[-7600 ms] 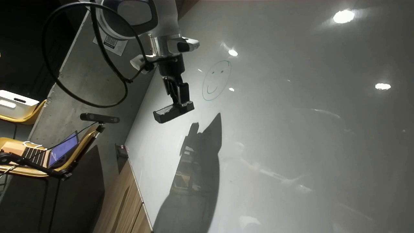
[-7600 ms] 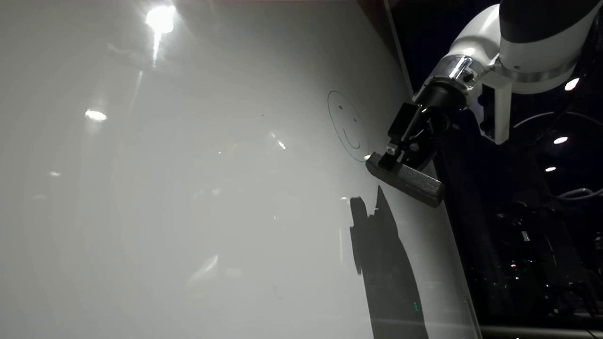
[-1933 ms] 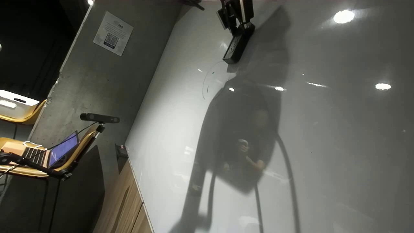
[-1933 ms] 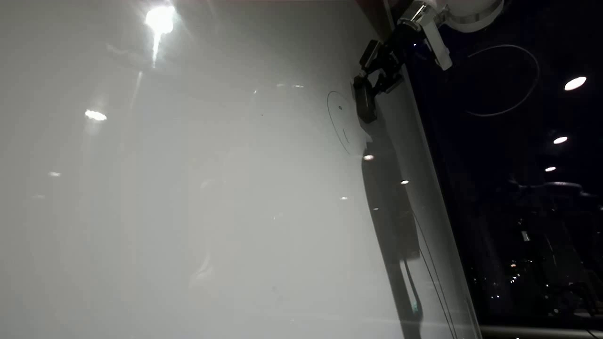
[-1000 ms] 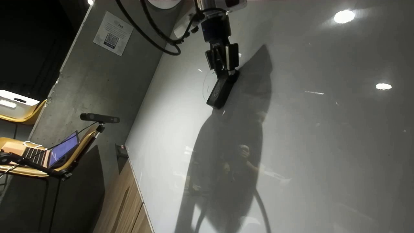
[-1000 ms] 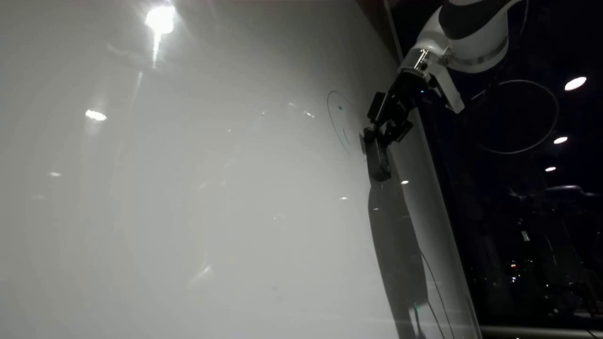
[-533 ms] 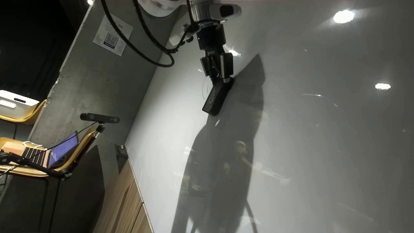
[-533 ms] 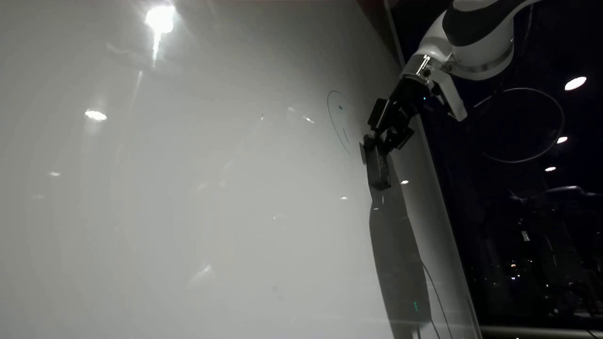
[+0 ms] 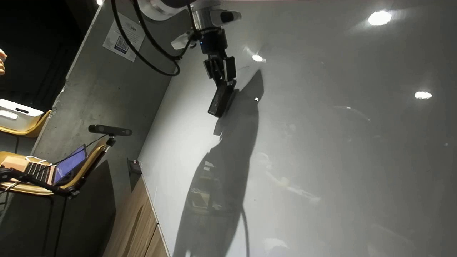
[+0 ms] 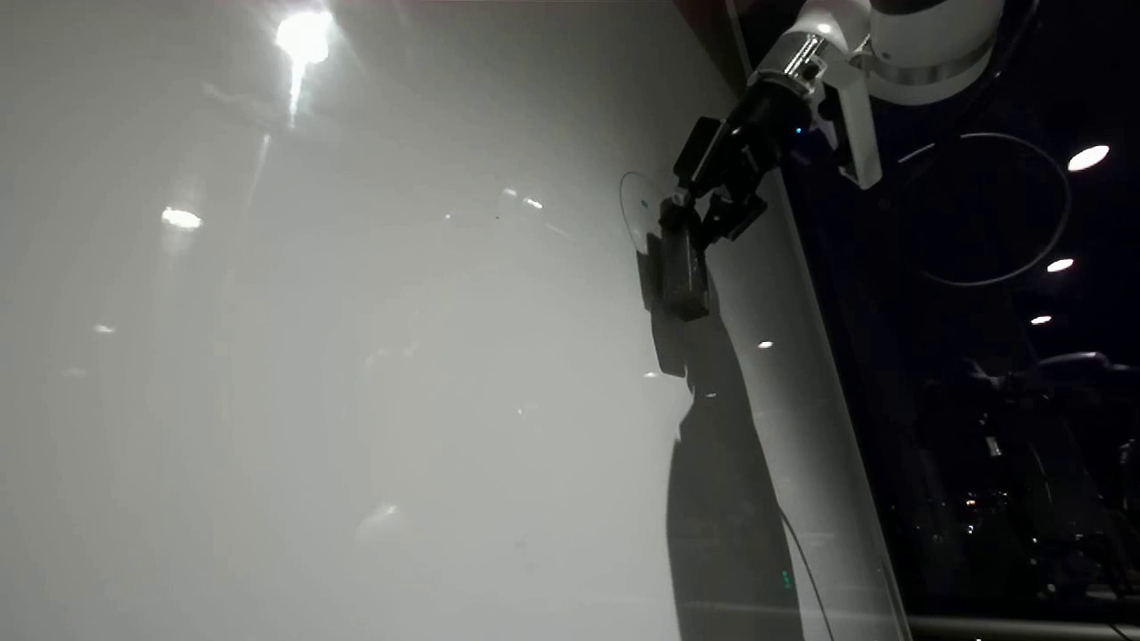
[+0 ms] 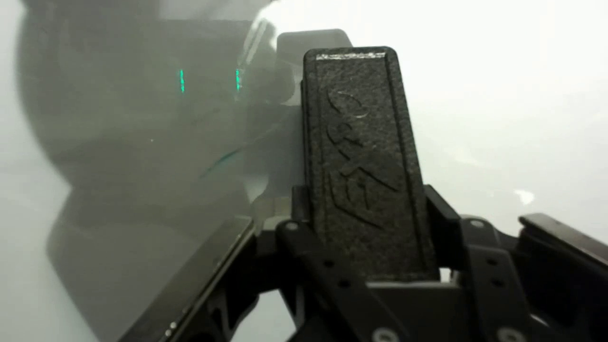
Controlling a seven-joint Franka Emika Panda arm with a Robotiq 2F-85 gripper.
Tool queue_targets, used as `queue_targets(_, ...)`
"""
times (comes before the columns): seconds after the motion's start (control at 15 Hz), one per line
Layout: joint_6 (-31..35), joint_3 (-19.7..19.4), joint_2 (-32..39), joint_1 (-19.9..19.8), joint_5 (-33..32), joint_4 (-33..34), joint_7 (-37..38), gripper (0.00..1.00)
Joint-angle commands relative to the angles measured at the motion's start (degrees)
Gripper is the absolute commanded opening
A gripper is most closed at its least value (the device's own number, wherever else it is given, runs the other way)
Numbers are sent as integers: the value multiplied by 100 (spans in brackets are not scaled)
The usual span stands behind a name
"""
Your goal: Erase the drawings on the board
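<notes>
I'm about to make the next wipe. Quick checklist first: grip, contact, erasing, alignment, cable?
1. Grip: ok; the gripper is clamped on the eraser.
2. Contact: not ok; the eraser looks lifted off the board, its shadow set off from its lower end.
3. Erasing: not ok; part of the drawn outline and an eye show in an exterior view.
4. Alignment: not ok; in the wrist view a teal stroke lies beside the eraser.
5. Board behind the eraser: cannot tell; hidden.
6. Cable: ok; it hangs away from the eraser.
</notes>
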Motion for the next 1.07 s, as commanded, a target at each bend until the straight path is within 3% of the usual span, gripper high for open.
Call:
queue_targets(0.0,104,137,-326,132,-4,-155,112,32)
queue_targets(1.0,106,237,-520,37,-391,-173,112,32)
